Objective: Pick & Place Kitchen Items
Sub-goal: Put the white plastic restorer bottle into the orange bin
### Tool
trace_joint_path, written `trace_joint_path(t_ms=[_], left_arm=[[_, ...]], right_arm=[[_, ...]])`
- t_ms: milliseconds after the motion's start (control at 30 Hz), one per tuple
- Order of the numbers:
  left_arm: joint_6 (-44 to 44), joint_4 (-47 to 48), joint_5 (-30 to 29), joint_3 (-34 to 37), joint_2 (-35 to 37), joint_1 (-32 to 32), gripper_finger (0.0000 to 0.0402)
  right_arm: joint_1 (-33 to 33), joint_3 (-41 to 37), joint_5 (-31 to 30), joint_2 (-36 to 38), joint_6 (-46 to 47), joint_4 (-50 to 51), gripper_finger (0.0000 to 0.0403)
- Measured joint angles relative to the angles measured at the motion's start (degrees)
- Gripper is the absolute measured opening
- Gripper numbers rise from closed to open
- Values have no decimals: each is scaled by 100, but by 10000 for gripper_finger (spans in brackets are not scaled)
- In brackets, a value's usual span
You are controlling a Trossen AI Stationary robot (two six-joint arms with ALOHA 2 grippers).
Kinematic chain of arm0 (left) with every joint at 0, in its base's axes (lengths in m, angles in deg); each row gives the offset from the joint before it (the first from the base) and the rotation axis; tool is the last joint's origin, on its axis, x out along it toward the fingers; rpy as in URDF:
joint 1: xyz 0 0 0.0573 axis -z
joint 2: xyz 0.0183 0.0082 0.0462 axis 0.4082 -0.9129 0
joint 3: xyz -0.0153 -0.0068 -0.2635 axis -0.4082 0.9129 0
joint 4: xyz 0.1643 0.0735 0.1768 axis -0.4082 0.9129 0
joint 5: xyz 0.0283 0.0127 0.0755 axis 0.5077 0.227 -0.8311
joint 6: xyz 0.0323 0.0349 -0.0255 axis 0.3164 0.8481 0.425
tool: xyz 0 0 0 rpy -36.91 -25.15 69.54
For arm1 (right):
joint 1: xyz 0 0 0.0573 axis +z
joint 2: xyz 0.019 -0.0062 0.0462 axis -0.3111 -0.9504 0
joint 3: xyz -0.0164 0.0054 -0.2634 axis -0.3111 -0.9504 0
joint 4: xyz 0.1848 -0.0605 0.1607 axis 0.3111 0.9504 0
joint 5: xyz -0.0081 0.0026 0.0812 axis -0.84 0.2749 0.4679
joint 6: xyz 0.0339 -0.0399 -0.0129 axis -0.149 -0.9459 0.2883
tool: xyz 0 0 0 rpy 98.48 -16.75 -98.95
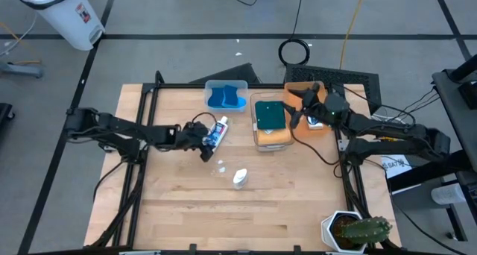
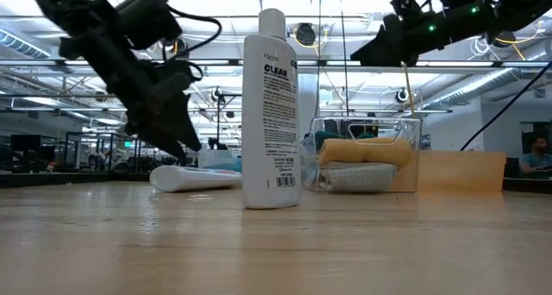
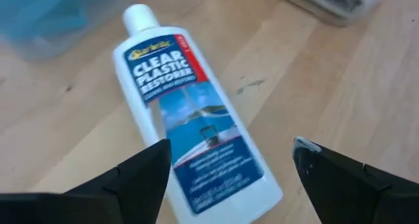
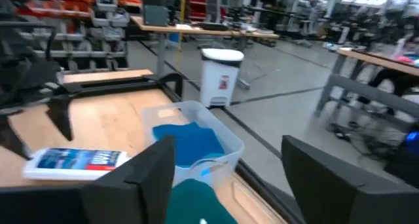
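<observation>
At table center, slightly toward 10 o'clock, left gripper (image 1: 211,145) is hovering spread wide over the lying bottle (image 1: 218,131), gripping nothing. Right gripper (image 4: 222,178) is hanging released above the bin (image 1: 271,139) stacked with the green cloth (image 1: 269,113), at 1 o'clock. Risk: fingers closing off-center could be rolling the bottle away. Low view is showing 1 upright bottle (image 2: 271,114); left wrist view is missing it.
</observation>
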Motion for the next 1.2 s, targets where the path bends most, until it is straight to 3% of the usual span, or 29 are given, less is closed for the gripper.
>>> trace_joint_path(t_ms=[133,300,767,900,1133,1200], left_arm=[[14,152,208,-236,-413,-74,330],[24,110,28,-434,-963,-136,327],[-38,249,-51,-517,-1718,-163,291],[15,239,-61,-513,-1673,-110,252],[118,400,-47,-485,-1327,-105,121],[119,520,-32,-474,-1093,-104,117]], right_arm=[[213,0,-345,-24,-144,-7,267],[350,0,-355,-69,-228,4,278],[436,0,-335,-111,-79,22,259],[447,0,-326,-111,-76,22,253],[447,0,-326,-111,-76,0,247],[447,0,-326,-111,-76,0,247]])
